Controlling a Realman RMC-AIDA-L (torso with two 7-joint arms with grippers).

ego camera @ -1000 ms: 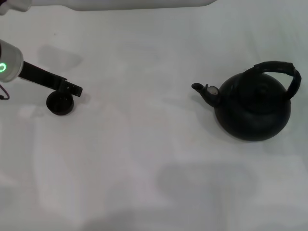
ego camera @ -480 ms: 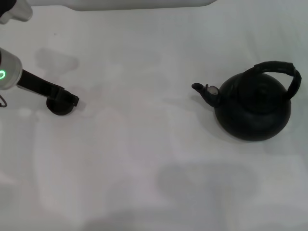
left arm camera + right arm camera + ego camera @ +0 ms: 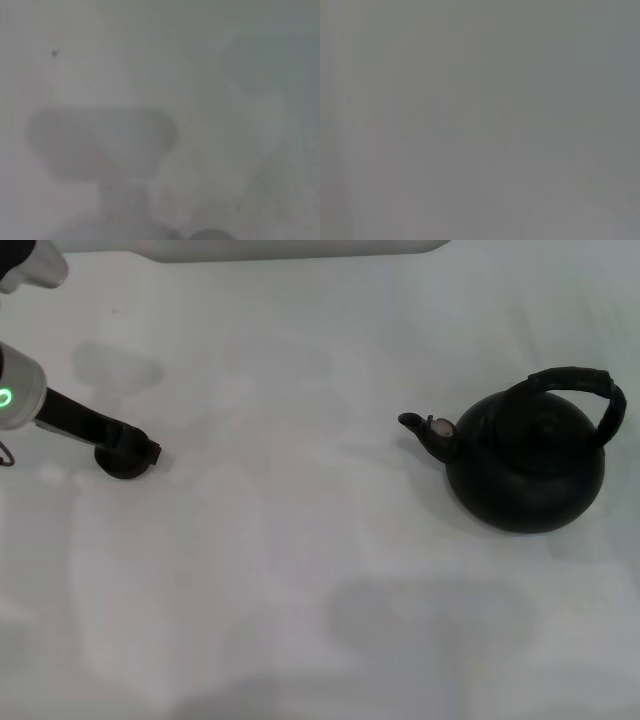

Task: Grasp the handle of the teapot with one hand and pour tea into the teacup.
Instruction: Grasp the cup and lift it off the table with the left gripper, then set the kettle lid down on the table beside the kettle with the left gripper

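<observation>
**One gripper over the cup, teapot well apart**

One arm shows in the head view: the left gripper (image 3: 140, 448) lies over the teacup (image 3: 118, 466), covering its upper part; I cannot tell how its tips stand. The teapot (image 3: 525, 465) sits upright on the white table (image 3: 300, 570), well to the right, handle (image 3: 580, 385) arched above, spout toward the teacup.

The teapot (image 3: 525, 475) looks matt black (its handle (image 3: 580, 385) ribbed, wrapped), on a smooth white table (image 3: 300, 570).
</observation>
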